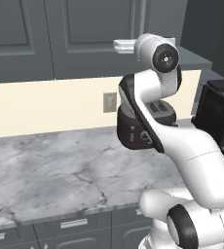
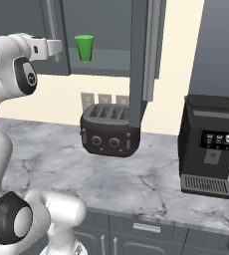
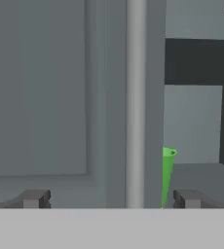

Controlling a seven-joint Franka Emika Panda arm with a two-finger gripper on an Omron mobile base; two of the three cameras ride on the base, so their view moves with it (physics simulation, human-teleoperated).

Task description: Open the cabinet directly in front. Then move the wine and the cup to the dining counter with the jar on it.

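Handle (image 3: 135, 102) between open gripper (image 3: 111, 198) fingertips

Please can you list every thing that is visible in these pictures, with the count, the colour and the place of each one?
cabinet: one, dark grey, on the wall above the counter, right door open
handle: one, silver, vertical on the closed door
cup: one, green, on the cabinet shelf
toaster: one, black, on the counter under the open door
coffee machine: one, black, counter's right end
counter: one, grey-veined marble
wall sockets: several, grey, on cream backsplash
gripper: one, open, facing the handle
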